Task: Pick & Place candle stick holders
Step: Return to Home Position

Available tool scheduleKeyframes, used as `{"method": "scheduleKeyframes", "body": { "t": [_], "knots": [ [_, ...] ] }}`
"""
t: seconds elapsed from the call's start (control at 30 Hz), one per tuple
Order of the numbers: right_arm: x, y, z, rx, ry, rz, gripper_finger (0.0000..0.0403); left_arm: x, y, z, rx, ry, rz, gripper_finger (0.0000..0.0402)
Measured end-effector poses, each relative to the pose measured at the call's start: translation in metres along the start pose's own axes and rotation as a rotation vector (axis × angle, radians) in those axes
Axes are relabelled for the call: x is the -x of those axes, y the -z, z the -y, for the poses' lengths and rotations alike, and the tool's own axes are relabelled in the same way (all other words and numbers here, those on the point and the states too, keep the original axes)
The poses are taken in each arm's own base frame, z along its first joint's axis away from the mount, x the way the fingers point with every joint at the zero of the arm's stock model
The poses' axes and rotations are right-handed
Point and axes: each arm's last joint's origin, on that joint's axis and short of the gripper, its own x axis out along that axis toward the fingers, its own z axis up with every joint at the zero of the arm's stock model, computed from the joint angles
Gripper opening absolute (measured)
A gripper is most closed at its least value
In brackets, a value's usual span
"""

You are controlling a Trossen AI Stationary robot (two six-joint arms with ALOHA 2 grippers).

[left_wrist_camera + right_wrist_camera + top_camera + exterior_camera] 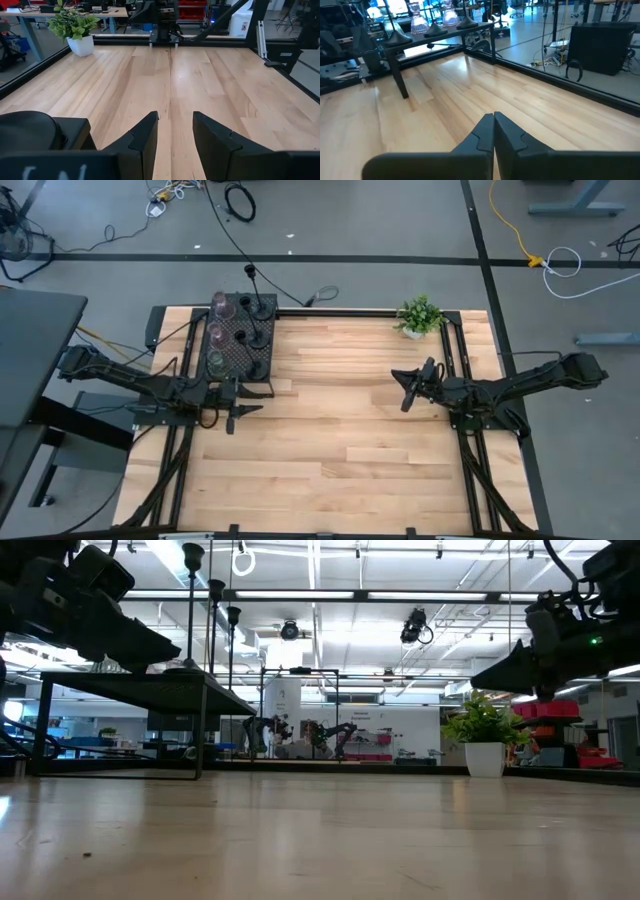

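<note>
The candle stick holders stand on top of a black mesh box (243, 338) at the table's far left. They are thin black stems (262, 308) on round bases (435, 28), pinkish glass goblets (224, 308) and a squat olive one (213, 361). In the low view the stems (192, 600) rise above the box top (150, 682). My left gripper (250, 402) hovers just near of the box, open, with only bare table between its fingers (175, 120). My right gripper (405, 395) hovers at the table's right, shut and holding nothing (494, 117).
A small green potted plant (419, 316) stands at the far right of the table, also seen in the low view (485, 740). The bare wooden table top (340, 430) stretches between the two arms. Black frame rails (470, 470) run along the table's sides.
</note>
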Motion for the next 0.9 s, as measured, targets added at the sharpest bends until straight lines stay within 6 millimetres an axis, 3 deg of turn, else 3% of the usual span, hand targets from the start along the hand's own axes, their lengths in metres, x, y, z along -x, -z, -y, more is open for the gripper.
{"method": "scheduleKeyframes", "body": {
  "t": [0.33,0.6,0.9],
  "knots": [
    [0.004,-0.007,0.001,-0.037,-0.022,0.046,0.0008,0.006,-0.004,-0.001,0.028,0.005,0.051,0.0126],
    [0.02,-0.031,0.007,-0.178,-0.067,0.23,0.0008,0.024,-0.022,-0.005,0.08,0.023,0.245,0.0126],
    [0.041,-0.051,0.018,-0.33,-0.117,0.425,0.0008,0.035,-0.031,-0.007,0.108,0.033,0.353,0.0126]
  ]
}}
